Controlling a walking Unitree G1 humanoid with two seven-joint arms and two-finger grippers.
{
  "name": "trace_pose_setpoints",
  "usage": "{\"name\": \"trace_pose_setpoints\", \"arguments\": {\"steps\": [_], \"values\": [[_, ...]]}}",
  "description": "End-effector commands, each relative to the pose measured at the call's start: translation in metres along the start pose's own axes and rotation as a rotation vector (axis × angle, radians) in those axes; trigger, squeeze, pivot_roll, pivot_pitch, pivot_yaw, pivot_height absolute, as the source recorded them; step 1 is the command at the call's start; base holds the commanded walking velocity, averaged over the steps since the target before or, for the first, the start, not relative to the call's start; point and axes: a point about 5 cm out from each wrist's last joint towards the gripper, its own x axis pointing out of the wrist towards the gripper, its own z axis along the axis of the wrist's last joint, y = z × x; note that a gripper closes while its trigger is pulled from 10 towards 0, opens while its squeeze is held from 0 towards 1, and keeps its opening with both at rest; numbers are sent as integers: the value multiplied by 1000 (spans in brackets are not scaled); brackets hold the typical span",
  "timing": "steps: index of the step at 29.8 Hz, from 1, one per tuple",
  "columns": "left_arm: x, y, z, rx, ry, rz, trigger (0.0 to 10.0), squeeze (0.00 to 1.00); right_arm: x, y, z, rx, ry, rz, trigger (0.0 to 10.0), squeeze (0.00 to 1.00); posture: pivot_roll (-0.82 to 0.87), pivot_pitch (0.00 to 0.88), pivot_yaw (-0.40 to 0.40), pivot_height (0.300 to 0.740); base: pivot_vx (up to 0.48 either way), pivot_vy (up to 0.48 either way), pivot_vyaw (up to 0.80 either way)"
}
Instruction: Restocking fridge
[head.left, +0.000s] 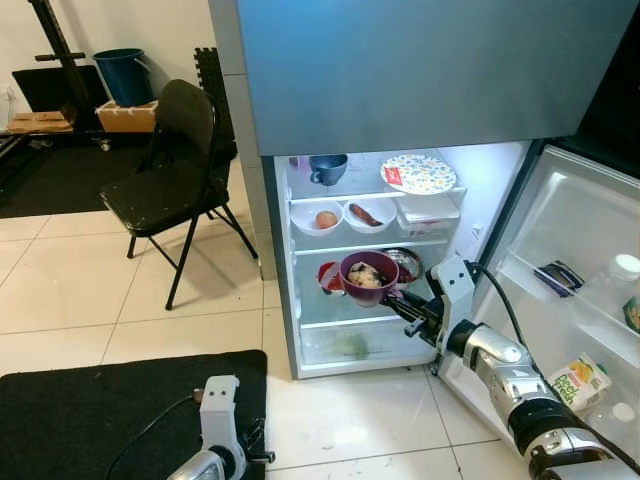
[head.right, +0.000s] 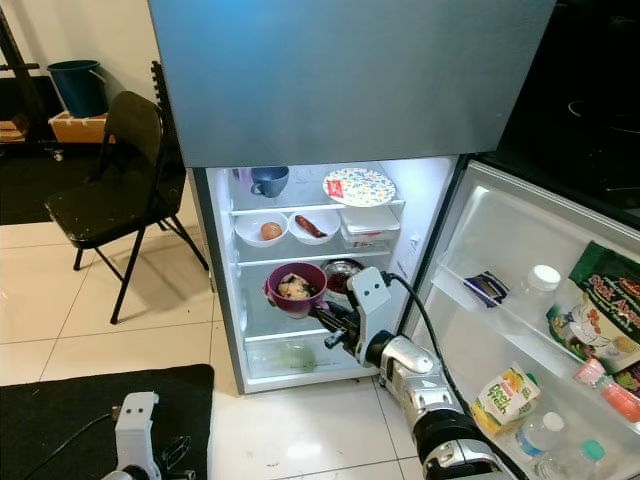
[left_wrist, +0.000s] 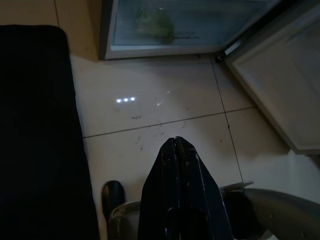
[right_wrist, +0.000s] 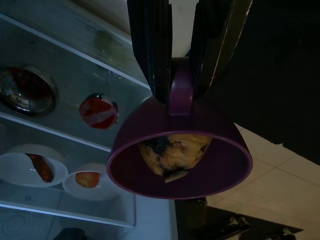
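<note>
A purple bowl (head.left: 368, 277) with yellowish food in it hangs just in front of the open fridge (head.left: 300, 250), level with its lower shelf. My right gripper (right_wrist: 181, 90) is shut on the bowl's handle (right_wrist: 180, 97), one black finger on each side. The right arm (head.left: 510, 385) reaches in from the lower right. On the shelves behind sit a blue cup (head.left: 327, 168), a patterned plate (head.left: 420, 174), two white dishes (head.left: 345, 215) with food, a steel bowl (head.left: 403, 263) and a red-and-white item (right_wrist: 98, 111). My left gripper (left_wrist: 179, 150) hangs low over the tiled floor, shut.
The fridge door (head.left: 570, 300) stands open to the right, its racks holding a juice carton (head.left: 579, 381), bottles and packets. A black folding chair (head.left: 170, 175) stands to the left. A black mat (head.left: 100, 410) lies on the floor at lower left. A blue bucket (head.left: 122, 74) sits far back.
</note>
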Motion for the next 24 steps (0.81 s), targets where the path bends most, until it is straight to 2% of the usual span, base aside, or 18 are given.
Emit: {"name": "trace_pose_setpoints", "arguments": {"steps": [1,8,14,21,24], "values": [[2,-3,0,10,6,-9,10000,0,1,-3,7,-25,-25,-1,10000,0,36,0,-37,740,0,-465,0],[3,-3,2,-2,-3,-4,10000,0,2,-4,9,-29,-26,0,10000,0,36,0,-42,740,0,0,0],[3,-8,-4,44,23,-40,10000,0,1,-4,7,-31,-16,-2,10000,0,34,0,-42,740,0,0,0],[6,-15,-1,155,48,-98,10000,0,1,-5,6,-30,-12,-8,10000,0,33,0,-37,740,0,0,0],[8,-15,4,150,32,-88,10000,0,1,-4,6,-29,-12,-11,10000,0,28,0,-40,740,0,0,0]]}}
